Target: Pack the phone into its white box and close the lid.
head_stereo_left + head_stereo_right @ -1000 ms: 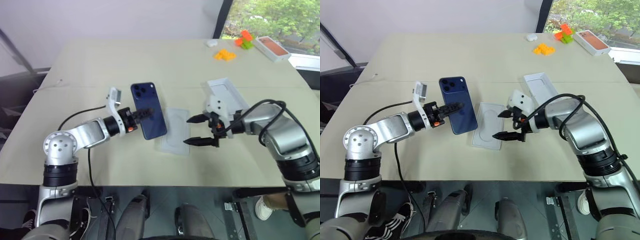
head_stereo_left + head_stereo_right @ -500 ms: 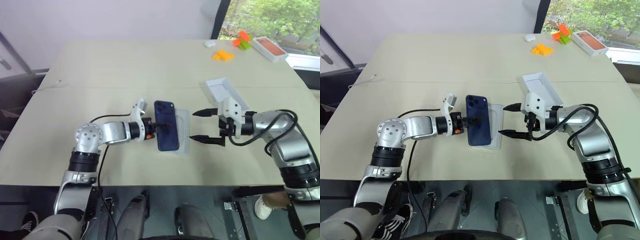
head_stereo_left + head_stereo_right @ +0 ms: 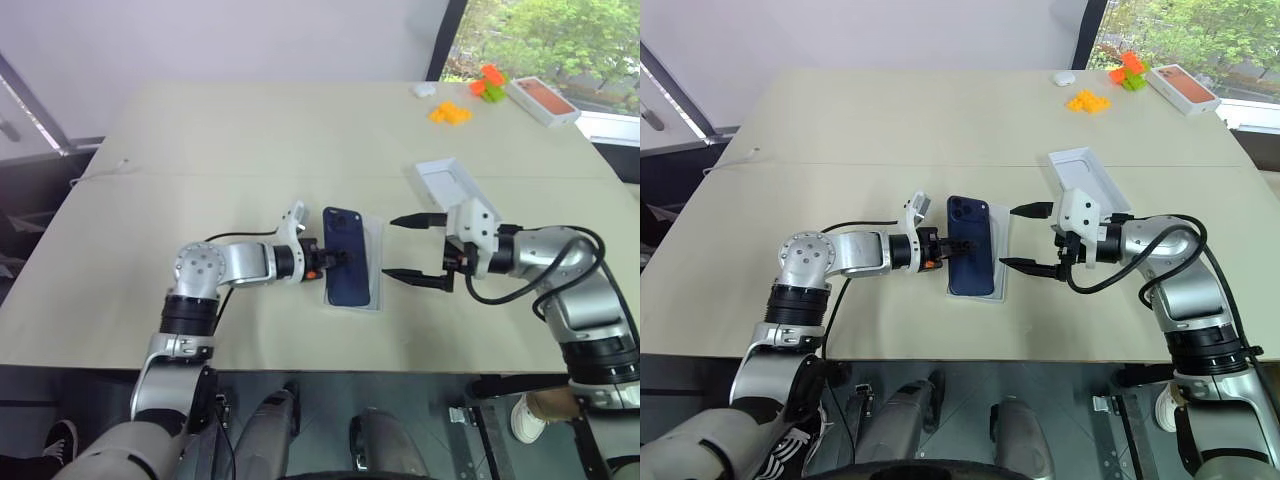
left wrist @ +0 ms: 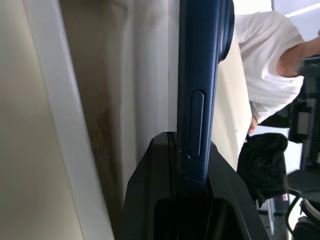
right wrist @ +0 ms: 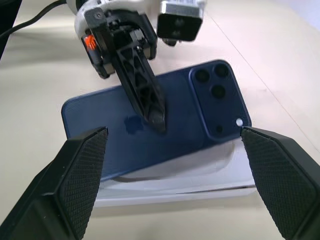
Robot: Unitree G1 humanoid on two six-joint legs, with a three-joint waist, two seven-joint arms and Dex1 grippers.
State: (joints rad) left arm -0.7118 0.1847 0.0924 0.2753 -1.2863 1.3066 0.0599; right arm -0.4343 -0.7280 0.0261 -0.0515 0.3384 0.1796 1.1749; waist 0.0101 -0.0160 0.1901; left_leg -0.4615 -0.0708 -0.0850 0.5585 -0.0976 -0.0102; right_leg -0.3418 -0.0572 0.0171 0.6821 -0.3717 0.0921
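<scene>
The dark blue phone (image 3: 350, 262) hangs back-up just over the white box (image 3: 377, 268) near the table's front, slightly tilted; whether it rests in the box I cannot tell. My left gripper (image 3: 335, 258) is shut on the phone's left long edge, one black finger (image 5: 145, 90) lying across its glossy back. The left wrist view shows the phone (image 4: 200, 75) edge-on between the fingers (image 4: 150, 200), with the box wall (image 4: 50, 125) beside it. My right gripper (image 3: 392, 248) stands open just right of the box, empty, facing the phone (image 5: 200, 105). The lid (image 3: 447, 183) lies behind the right gripper.
At the table's far right corner lie a white box with an orange-red top (image 3: 543, 97), orange blocks (image 3: 449, 112), green and orange blocks (image 3: 487, 82) and a small white object (image 3: 424, 89). A black cable (image 3: 240, 240) loops off my left arm.
My left gripper has carried the phone rightward and down, from beside the box to right over it, laying it flatter. The right gripper stayed in place, open, but turned at the wrist.
</scene>
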